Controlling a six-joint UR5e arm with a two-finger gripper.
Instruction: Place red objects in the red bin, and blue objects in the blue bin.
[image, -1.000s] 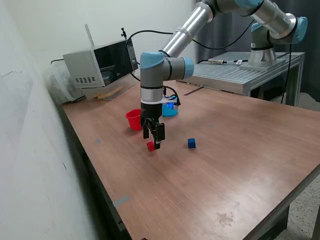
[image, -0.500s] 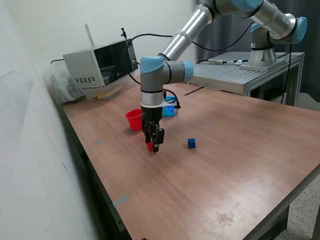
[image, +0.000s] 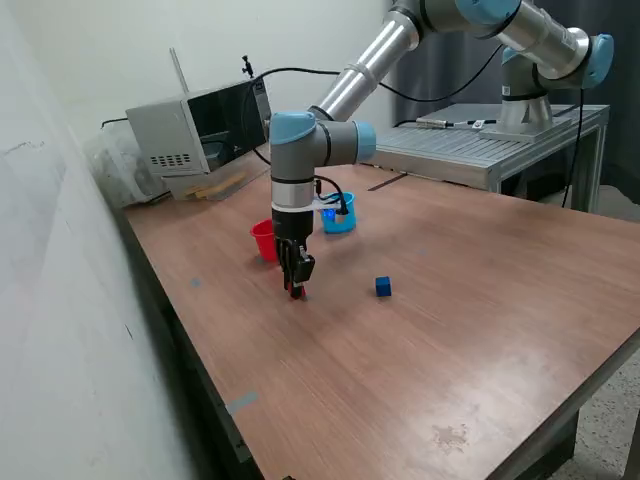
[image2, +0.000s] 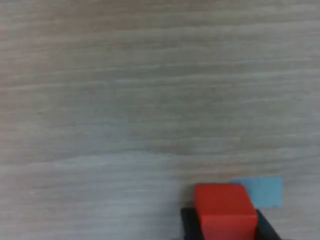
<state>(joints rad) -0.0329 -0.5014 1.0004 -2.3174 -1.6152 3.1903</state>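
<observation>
My gripper (image: 297, 287) points straight down at the table and is shut on a tiny red cube (image: 296, 292). In the wrist view the red cube (image2: 222, 207) sits clamped between the two dark fingers (image2: 188, 223). I cannot tell whether the cube rests on the wood or hangs just above it. The red cup (image: 263, 240) stands just behind the gripper, partly hidden by the arm. The light blue cup (image: 340, 216) stands further back. One tiny dark blue cube (image: 384, 287) lies on the table to the exterior view's right of the gripper. The other cubes are out of view.
A grey box-shaped appliance (image: 195, 125) and clutter stand at the table's back corner. A metal bench (image: 480, 145) with my own arm's base lies beyond the table. A light blue patch (image2: 263, 191) marks the wood beside the held cube.
The gripper shifted slightly toward the exterior view's left and its fingers closed around the red cube, which was beside them a second ago.
</observation>
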